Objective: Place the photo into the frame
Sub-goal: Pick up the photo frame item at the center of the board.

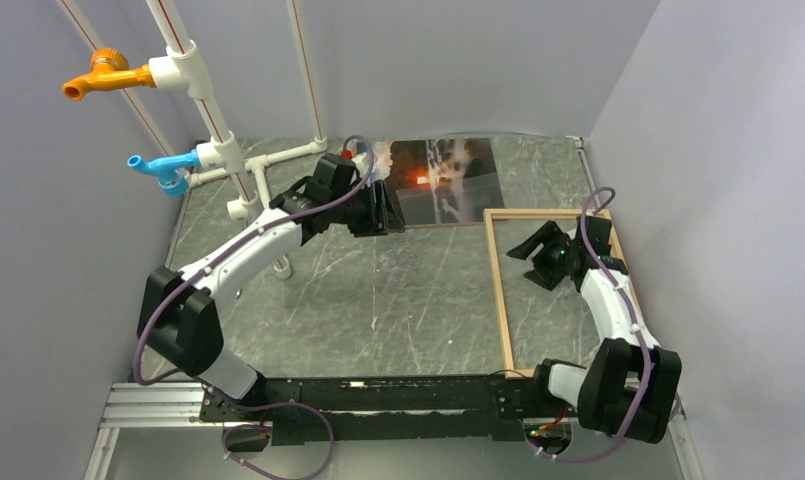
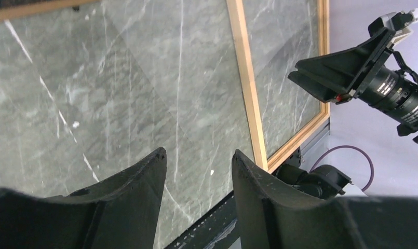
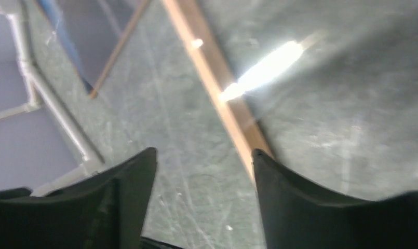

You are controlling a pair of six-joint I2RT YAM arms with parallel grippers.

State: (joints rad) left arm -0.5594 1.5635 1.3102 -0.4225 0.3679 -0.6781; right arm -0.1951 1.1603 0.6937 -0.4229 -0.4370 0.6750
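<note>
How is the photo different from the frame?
The photo is a dark full sheet with an orange glow; the frame is pale wood strips with the table showing through its middle. The photo sits at the far side, the frame on the right side. Both are rectangles.

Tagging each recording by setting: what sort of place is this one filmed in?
Probably a lab test booth, not a home: plain grey walls close in a marble-look table, two robot arms sit on a metal rail, and a white pipe stand carries plastic taps.
</note>
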